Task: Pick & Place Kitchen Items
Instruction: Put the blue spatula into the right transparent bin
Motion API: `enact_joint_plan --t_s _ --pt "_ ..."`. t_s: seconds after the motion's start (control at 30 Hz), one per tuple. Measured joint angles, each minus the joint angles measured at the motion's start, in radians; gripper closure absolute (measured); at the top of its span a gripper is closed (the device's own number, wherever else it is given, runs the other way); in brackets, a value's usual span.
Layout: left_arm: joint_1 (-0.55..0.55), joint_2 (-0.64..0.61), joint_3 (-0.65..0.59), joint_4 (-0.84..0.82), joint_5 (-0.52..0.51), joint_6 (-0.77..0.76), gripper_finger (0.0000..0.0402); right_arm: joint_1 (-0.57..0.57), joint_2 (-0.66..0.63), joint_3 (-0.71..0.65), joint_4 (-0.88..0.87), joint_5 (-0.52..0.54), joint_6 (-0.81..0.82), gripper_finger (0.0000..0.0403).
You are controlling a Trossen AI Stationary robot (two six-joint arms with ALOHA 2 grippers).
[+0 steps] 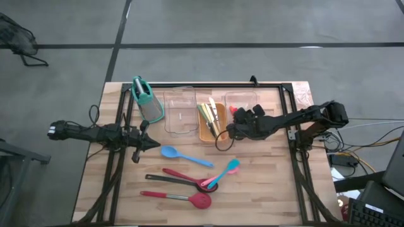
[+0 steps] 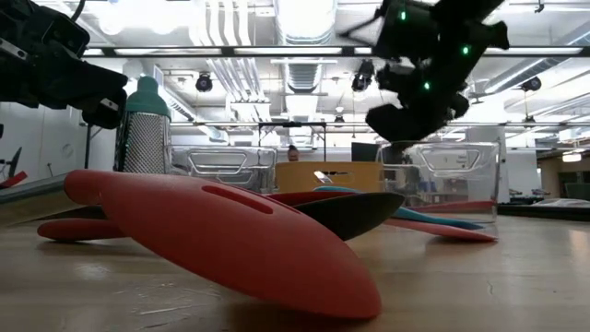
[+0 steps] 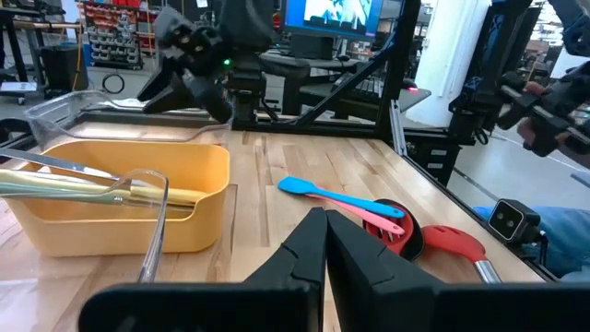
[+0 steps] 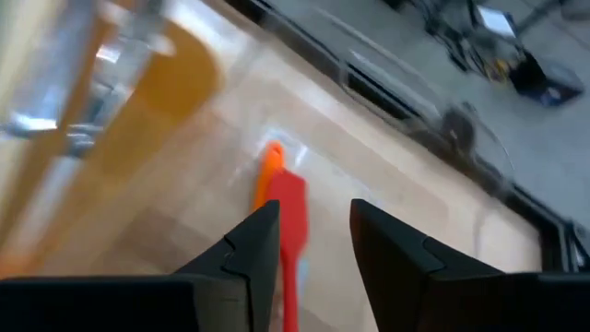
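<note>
The right claw (image 1: 231,130) hangs open beside the orange tray (image 1: 212,135), which already holds pale utensils (image 1: 210,117). The left claw (image 1: 153,144) waits shut at desk's left. Blue spoon (image 1: 183,156) and red-headed spoons (image 1: 189,198) remain unsorted.

The table (image 1: 265,183) is pale wood in glued strips, smooth and matt. The red spoon (image 2: 230,235) looks like matt silicone. The orange tray (image 3: 198,198) is smooth plastic, holding glossy, probably metal, cutlery (image 3: 83,184) ahead of the left jaws.
</note>
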Motion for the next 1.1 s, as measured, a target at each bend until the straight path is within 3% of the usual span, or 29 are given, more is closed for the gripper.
enact_joint_plan --t_s 0.37,0.5,0.67,0.8,1.1 --pt "0.000 0.000 0.000 0.000 0.000 0.000 0.0390 0.114 -0.001 0.116 0.065 -0.027 -0.275 0.0243" --pt "0.000 0.000 0.000 0.000 0.000 0.000 0.0390 0.169 -0.001 0.140 0.092 -0.175 -0.372 0.0238" --pt "0.000 0.000 0.000 0.000 0.000 0.000 0.0390 0.242 -0.001 0.116 0.272 -0.454 -0.481 0.0249" --pt "0.000 0.000 0.000 0.000 0.000 0.000 0.0390 0.289 -0.001 0.100 0.373 -0.653 -0.481 0.0265" --pt "0.000 0.000 0.000 0.000 0.000 0.000 0.0390 0.369 0.064 0.099 0.422 -0.688 -0.434 0.0299"
